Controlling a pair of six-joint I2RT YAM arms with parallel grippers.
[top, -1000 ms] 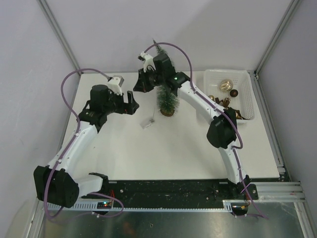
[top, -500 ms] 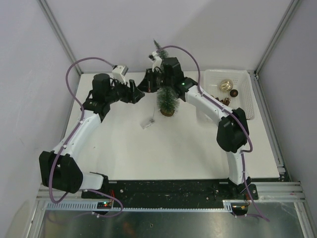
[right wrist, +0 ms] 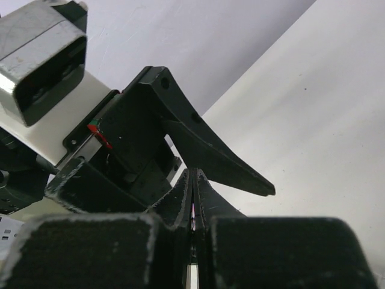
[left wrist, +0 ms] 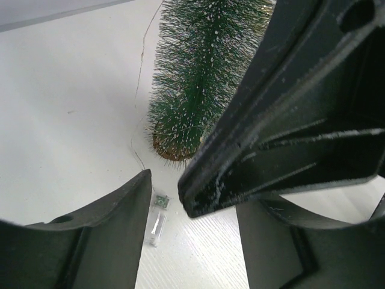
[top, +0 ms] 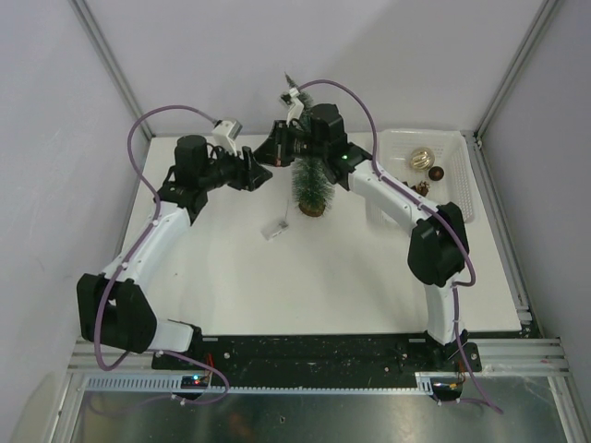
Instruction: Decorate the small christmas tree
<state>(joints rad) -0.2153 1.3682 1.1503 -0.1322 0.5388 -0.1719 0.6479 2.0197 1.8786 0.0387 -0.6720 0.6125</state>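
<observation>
right end effector (right wrist: pixel 193 192): shut, pads pressed flat with no gap. It is raised beside the upper left flank of the tree, and its tips reach in between the other arm's fingers. Whether the thin wire is pinched in it cannot be told.
left end effector (top: pixel 256 172): about half open, fingers apart on either side of the right one's tips. A gap shows on the near side in the left wrist view. It holds nothing that can be seen.
wire (left wrist: pixel 142 60): a hair-thin strand climbing along the tree's left side. It seems to end below in a small clear case (left wrist: pixel 157 218) lying on the worktop (top: pixel 323 277). Its upper end runs out of view.
small christmas tree (top: pixel 310 183): upright on its wooden disc base (left wrist: pixel 170 150), far middle of the worktop, between the two end effectors and the basket. Only frosted bristles show on it, with no ornament.
white mesh basket (top: pixel 466 180): well to the right of the tree. A gold bauble (top: pixel 422 158), a dark bauble (top: pixel 437 173) and other small pieces lie inside.
done so far: little, by the look of it. At most the wire is being brought up to the tree.
left to do: probably nearly all of it, meaning winding the wire around the tree and hanging the baubles.
step in hand: likely a hand-over or re-grip of the wire near the treetop.
</observation>
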